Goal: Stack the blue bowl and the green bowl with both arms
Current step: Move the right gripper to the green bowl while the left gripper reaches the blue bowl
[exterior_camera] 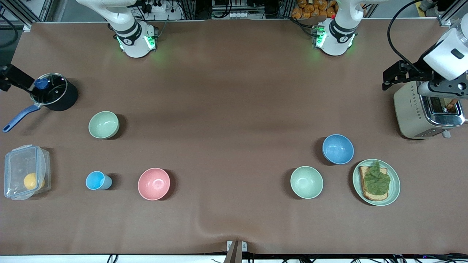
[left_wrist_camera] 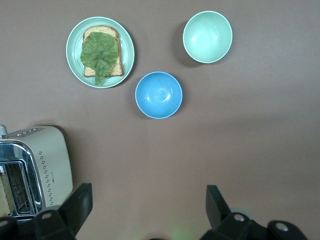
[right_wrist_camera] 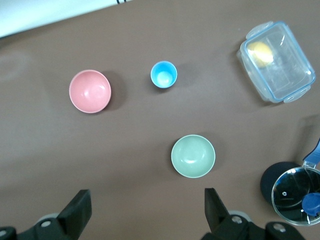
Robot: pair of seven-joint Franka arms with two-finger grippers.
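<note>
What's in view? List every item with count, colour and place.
blue bowl: 1, medium blue, left arm's end
green bowl: 1, sage green, right arm's end, near the pot
mint bowl: 1, pale mint, nearer the front camera than the blue bowl
pink bowl: 1, pink, beside the cup
cup: 1, light blue, between pink bowl and container
plate: 1, mint, beside the mint bowl
toast: 1, brown, on the plate
lettuce: 1, green, on the toast
toaster: 1, cream, left arm's end
pot: 1, black, lidded, right arm's end
container: 1, clear, holds a yellow fruit
left end effector: 1, black, open, above the table by the toaster
right end effector: 1, black, open, above the table by the pot
</note>
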